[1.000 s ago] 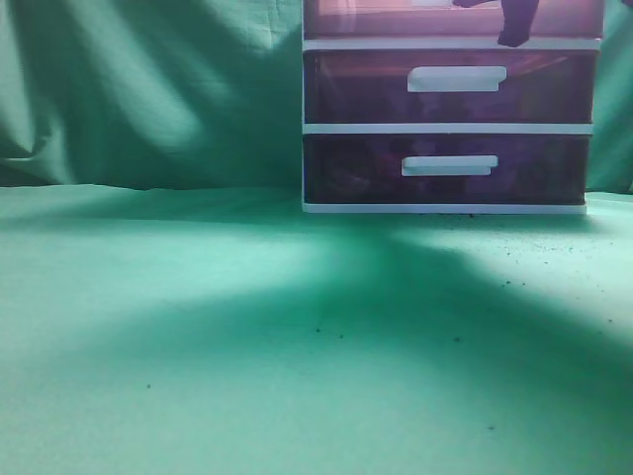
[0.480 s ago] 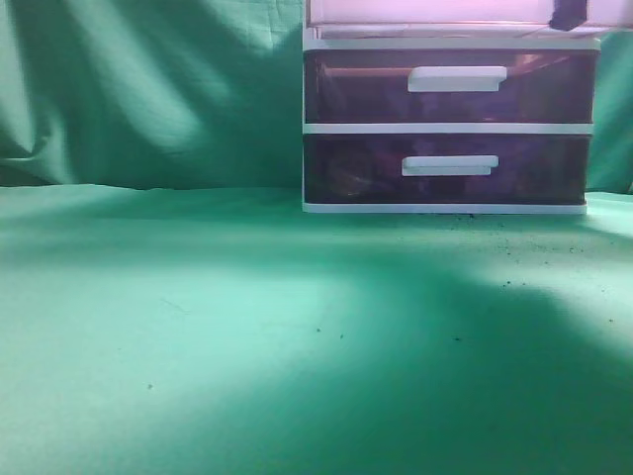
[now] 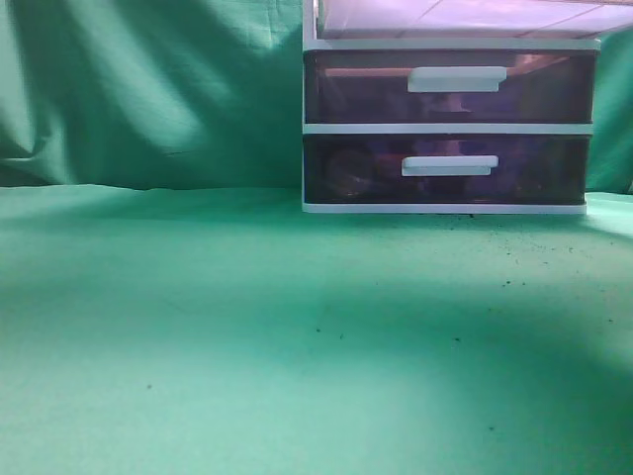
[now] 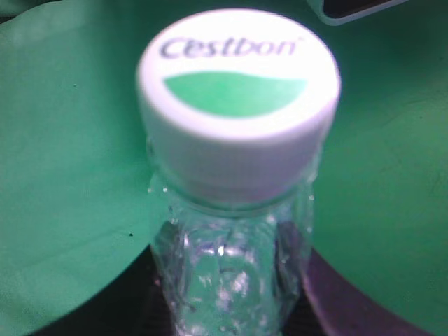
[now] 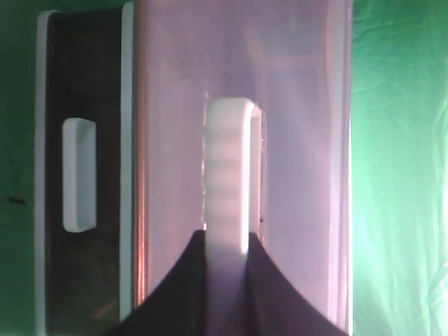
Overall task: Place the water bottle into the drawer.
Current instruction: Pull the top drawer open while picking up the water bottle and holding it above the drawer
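The water bottle (image 4: 238, 77) is clear plastic with a white cap marked with green. It fills the left wrist view, and my left gripper (image 4: 227, 280) is shut on its neck above the green cloth. The drawer (image 5: 301, 140) is the topmost purple one. My right gripper (image 5: 227, 241) is shut on its white bar handle (image 5: 227, 168). In the exterior view only the drawer's pale underside (image 3: 455, 15) shows at the top edge, standing out from the white-framed unit (image 3: 445, 128). Neither gripper shows in that view.
Two lower purple drawers (image 3: 450, 99) (image 3: 445, 183) are shut; one also shows in the right wrist view (image 5: 78, 175). The unit stands at the back right on the green cloth (image 3: 247, 327), with a green curtain (image 3: 148, 89) behind. A corner of the unit (image 4: 357, 8) shows beyond the bottle.
The top drawer has slid out toward the camera, its underside now showing pale. The dark right gripper moved right along the top edge and out of the exterior view.
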Robot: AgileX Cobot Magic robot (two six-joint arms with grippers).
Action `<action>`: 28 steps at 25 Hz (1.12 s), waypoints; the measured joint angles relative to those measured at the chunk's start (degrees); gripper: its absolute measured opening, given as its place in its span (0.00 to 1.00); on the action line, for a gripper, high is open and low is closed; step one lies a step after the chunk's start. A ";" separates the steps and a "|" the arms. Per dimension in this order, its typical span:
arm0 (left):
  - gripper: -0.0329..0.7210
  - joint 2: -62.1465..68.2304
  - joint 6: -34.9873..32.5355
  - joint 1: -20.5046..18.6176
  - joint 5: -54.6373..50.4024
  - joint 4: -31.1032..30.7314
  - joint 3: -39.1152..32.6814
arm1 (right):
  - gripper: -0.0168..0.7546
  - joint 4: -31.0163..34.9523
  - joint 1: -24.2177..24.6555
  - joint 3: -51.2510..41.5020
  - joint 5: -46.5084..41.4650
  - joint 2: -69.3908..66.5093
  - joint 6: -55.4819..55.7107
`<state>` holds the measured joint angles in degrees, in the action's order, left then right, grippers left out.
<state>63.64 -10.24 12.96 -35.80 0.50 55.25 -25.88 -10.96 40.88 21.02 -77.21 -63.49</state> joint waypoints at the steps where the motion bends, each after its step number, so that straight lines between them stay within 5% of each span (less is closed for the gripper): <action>1: 0.35 0.00 0.00 0.00 0.34 0.82 0.00 | 0.13 0.00 -0.46 -0.53 -0.23 0.41 0.23; 7: 0.35 0.22 -4.33 0.00 3.04 9.94 2.07 | 0.13 0.31 -3.48 -1.06 -0.91 0.75 0.71; 14: 0.35 3.20 -24.31 4.91 3.16 27.94 16.88 | 0.13 0.60 -3.48 -1.06 -2.03 1.01 0.82; 21: 0.35 18.73 -26.69 15.56 3.16 28.80 38.39 | 0.13 0.60 -3.48 -1.06 -2.16 1.01 0.82; 28: 0.35 35.76 -26.82 17.09 3.18 28.76 54.15 | 0.13 0.60 -3.48 -1.06 -2.16 1.01 0.82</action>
<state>99.40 -37.06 30.05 -32.62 29.26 109.40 -25.27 -14.44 39.81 18.86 -76.20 -62.67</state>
